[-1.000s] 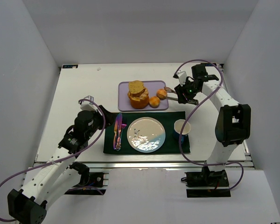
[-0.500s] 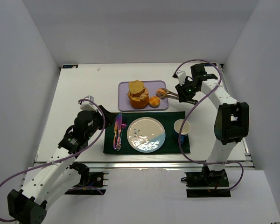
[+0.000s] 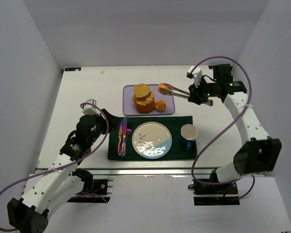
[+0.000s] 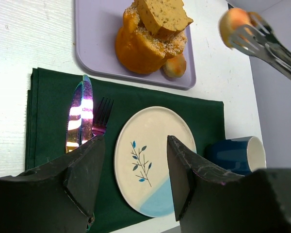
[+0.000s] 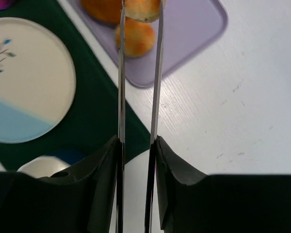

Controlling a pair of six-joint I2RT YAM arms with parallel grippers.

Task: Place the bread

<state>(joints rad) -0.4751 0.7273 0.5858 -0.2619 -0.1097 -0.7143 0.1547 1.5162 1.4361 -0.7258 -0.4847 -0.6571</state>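
My right gripper (image 3: 196, 94) is shut on metal tongs (image 3: 178, 91), and the tongs pinch a small golden bread roll (image 3: 162, 88) in the air above the back right of the lilac tray (image 3: 128, 92). The wrist view shows the roll (image 5: 141, 8) between the tong arms (image 5: 121, 73), with my right gripper (image 5: 138, 145) clamped on them. A second roll (image 3: 160, 105) and a big stacked loaf (image 3: 144, 98) lie on the tray. The white and blue plate (image 3: 152, 140) sits empty on the green mat (image 3: 182, 121). My left gripper (image 4: 136, 160) is open and empty above the back left corner of the mat.
A blue cup (image 3: 189, 132) stands on the mat right of the plate. An iridescent knife and fork (image 3: 122, 136) lie on the mat left of it. White walls enclose the table on three sides.
My right arm has lifted the tongs with the roll off the tray's right edge and swung it up and back. The left arm has not moved.
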